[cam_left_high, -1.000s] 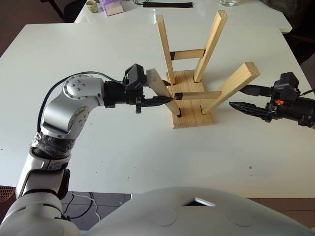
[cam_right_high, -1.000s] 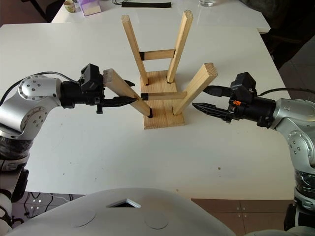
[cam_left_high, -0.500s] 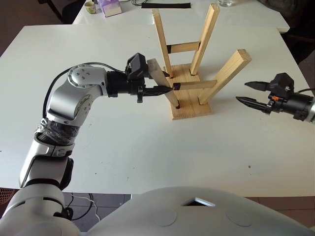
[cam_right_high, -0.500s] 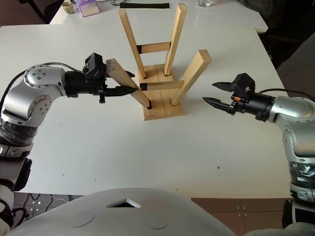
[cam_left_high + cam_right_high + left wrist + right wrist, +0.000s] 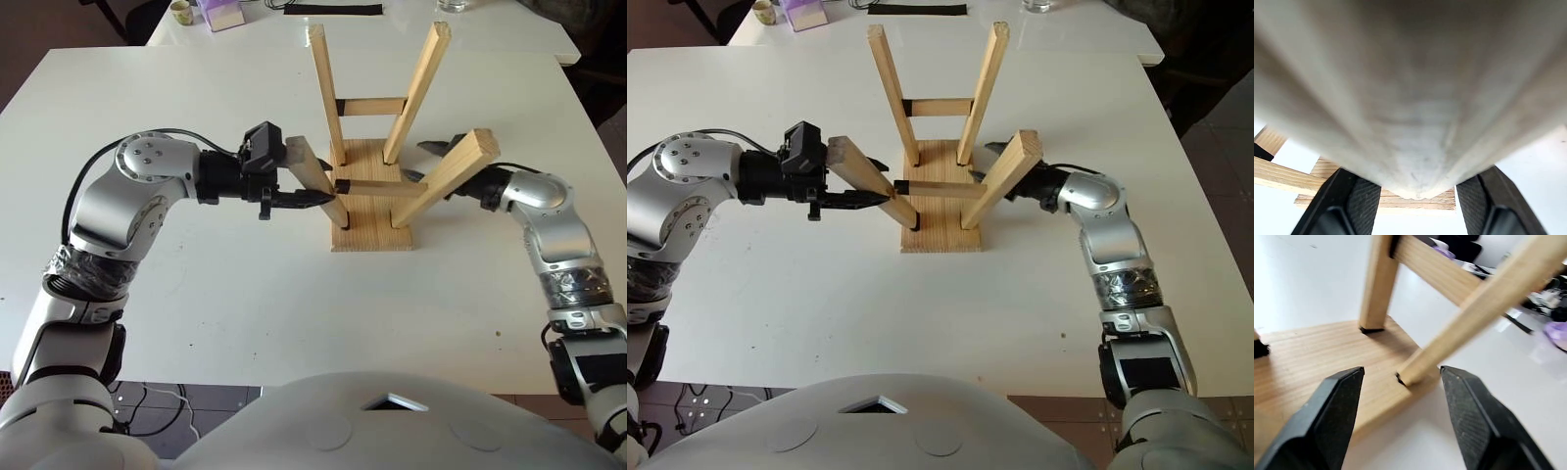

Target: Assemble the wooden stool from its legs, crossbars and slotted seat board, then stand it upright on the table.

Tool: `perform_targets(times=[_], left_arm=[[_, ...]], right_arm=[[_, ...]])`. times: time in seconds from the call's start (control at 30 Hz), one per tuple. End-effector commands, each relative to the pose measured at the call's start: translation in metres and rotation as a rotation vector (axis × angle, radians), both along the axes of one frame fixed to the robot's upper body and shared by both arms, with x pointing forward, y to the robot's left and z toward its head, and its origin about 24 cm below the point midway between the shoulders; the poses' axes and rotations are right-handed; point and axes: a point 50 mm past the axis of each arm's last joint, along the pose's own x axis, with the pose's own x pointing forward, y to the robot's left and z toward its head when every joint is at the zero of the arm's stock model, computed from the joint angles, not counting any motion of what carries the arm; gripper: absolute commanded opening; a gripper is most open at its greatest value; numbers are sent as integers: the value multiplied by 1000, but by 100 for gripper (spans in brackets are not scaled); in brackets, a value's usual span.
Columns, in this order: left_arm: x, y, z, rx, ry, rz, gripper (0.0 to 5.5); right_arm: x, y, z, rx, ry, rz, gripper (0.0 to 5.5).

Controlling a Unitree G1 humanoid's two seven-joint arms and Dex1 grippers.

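The stool lies upside down: its seat board (image 5: 375, 233) is flat on the table and the legs point up, joined by crossbars (image 5: 372, 106). My left gripper (image 5: 312, 199) is shut on the slanted near-left leg (image 5: 312, 171). In the left wrist view that leg (image 5: 1410, 98) passes between the black fingers (image 5: 1354, 205). My right gripper (image 5: 424, 163) is open just short of the slanted far-right leg (image 5: 453, 174). In the right wrist view, the foot of the far-right leg (image 5: 1415, 369) sits in the seat board (image 5: 1308, 357) just ahead of the spread fingertips (image 5: 1347, 382).
A second white table stands behind, with a cup (image 5: 181, 12), a purple box (image 5: 221, 13), a black strip (image 5: 333, 10) and a glass (image 5: 452, 5). Wide bare tabletop (image 5: 294, 313) stretches in front of and to both sides of the stool.
My right gripper has moved left from the open table past the near-right leg towards the far-right leg. My left gripper has kept its hold on the near-left leg.
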Motion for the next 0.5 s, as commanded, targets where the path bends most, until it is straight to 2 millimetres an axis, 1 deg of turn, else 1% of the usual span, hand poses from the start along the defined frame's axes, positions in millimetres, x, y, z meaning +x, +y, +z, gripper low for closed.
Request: perform_targets(times=[0.03, 0.13, 0.27, 0.43, 0.5], left_arm=[[-12, 13, -52, 167, 312, 33, 205], [-7, 12, -59, 204, 312, 59, 205], [-1, 6, -66, 271, 258, 39, 205], [-3, -12, -71, 329, 205, -38, 205], [-5, -15, -75, 341, 203, -45, 205]], right_arm=[[-18, 7, -10, 11, 49, 114, 287], [-22, 9, -17, -10, 65, 146, 287], [-23, 12, -24, -41, 77, 169, 287], [-22, 16, -27, -33, 75, 166, 287], [-21, 20, -26, -23, 69, 164, 287]])
